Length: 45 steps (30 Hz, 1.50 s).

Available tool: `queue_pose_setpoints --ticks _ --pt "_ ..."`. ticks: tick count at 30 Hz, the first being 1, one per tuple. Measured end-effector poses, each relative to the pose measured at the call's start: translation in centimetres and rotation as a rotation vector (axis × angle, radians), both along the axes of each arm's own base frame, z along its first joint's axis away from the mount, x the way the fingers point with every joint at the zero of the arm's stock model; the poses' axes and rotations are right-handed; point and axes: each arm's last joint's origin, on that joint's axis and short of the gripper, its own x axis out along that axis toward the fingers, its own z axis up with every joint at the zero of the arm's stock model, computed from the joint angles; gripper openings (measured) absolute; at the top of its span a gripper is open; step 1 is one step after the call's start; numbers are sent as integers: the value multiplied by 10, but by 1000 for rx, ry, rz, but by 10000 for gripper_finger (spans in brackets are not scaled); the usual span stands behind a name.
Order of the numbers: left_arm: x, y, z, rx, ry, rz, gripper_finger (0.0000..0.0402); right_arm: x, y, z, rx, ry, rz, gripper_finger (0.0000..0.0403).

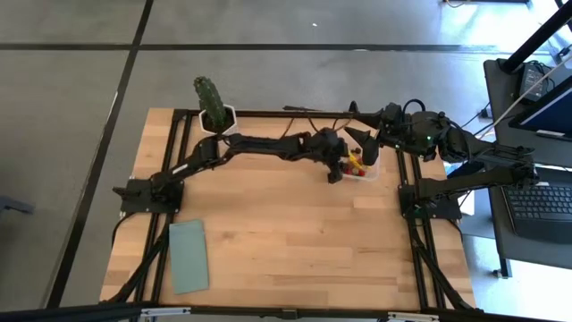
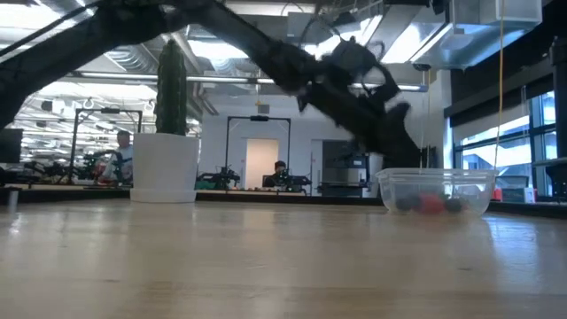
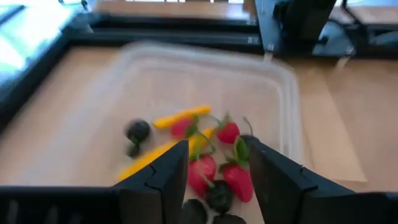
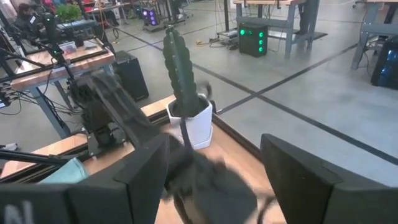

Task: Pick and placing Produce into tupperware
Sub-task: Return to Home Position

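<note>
Overhead, the tupperware [image 1: 366,170] is sitting upright, mouth up, toward the desk's [image 1: 268,233] right edge, the left tool [image 1: 338,170] hanging over it. The left wrist view is showing that tool's fingers spread and empty above the produce [image 3: 227,134] inside, its yellow pieces [image 3: 181,116] lying flat, roughly parallel. The right tool [image 4: 214,146], fingers apart, is hovering nearby.

Clear, lidless tupperware [image 3: 287,93] upright toward the table's [image 1: 286,233] far right, small red, yellow and dark produce [image 3: 227,132] inside.
</note>
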Motion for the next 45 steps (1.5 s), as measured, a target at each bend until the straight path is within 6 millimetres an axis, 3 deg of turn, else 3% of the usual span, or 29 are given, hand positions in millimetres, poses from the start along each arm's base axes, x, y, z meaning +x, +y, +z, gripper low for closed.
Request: queue_pose_setpoints --ticks 2,5,9,13,17,21,25,30,33,40,45 --pt "-10 4 29 28 7 -4 157 0 0 0 -8 1 2 255" --pt "-35 14 92 77 -46 34 153 -3 0 2 -43 3 8 255" --pt "-82 26 169 82 -105 104 148 -5 0 7 -47 -34 7 255" --pt "-137 24 232 110 -137 135 148 -9 1 11 -82 -53 5 255" --pt "-195 13 274 129 -100 164 154 -16 0 14 -177 -23 -46 255" --pt "-252 -5 297 162 -120 228 159 -31 1 13 -196 -44 -55 255" --pt "-304 -30 286 161 -144 324 156 -47 2 3 -201 -58 -56 255" --pt "-364 -62 251 165 -240 445 149 -61 4 -20 -233 -100 -58 255" --pt "-394 -78 220 162 -299 415 147 -66 4 -39 -253 -122 -62 255" --pt "-438 -98 148 92 -429 369 156 -73 5 -76 -253 -168 -73 255" --pt "-452 -100 104 62 -503 395 159 -77 5 -97 -229 -183 -75 255"
